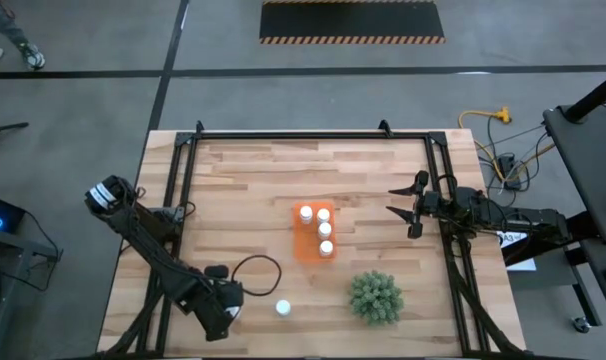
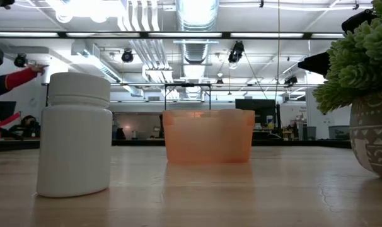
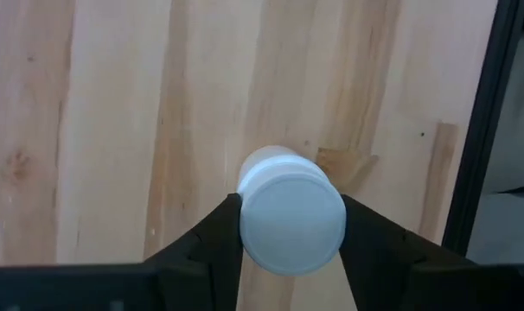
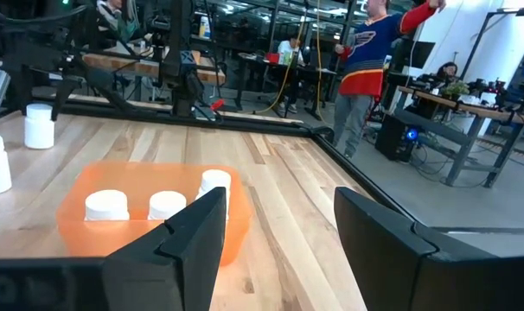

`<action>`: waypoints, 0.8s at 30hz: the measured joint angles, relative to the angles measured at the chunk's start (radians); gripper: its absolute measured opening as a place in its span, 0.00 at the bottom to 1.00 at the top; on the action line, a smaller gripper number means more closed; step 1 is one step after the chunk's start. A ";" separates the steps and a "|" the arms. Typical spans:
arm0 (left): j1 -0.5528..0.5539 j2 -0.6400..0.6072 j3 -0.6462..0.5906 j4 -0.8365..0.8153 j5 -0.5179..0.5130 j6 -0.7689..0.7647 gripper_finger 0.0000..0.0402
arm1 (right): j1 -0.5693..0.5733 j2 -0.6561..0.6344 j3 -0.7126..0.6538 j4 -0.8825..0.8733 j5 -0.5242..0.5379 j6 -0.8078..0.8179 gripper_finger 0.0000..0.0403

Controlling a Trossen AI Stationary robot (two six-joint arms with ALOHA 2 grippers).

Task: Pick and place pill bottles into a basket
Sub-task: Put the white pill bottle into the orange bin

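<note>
The orange basket (image 1: 305,243) stands mid-table and also shows in the right wrist view (image 4: 150,233). Several white pill bottles (image 1: 325,229) stand in it. One bottle (image 1: 283,308) stands alone on its base near the table's near edge, close in the low view (image 2: 74,135). My left gripper (image 1: 226,305) is near the near-left corner, shut on another bottle (image 3: 292,220). My right gripper (image 1: 408,210) is open and empty, level, a little to the right of the basket, fingers pointing at it. My left gripper pinches the bottle between its two fingers (image 3: 223,238), one on each side of the white cap (image 3: 249,220). The fingers come from above, pointing down, and the cap faces up toward the wrist. Whether the base is on the table, I cannot tell.
A green spiky plant in a patterned pot (image 1: 375,297) stands near the near right, right of the loose bottle. A black cable loop (image 1: 258,270) lies by the left arm. Black frame rails (image 1: 183,190) run along the table's sides. A person (image 4: 374,52) stands beyond the table.
</note>
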 joint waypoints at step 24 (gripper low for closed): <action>0.268 -0.013 0.272 -0.350 0.025 0.408 0.35 | 0.000 0.000 0.000 0.000 0.000 0.000 0.51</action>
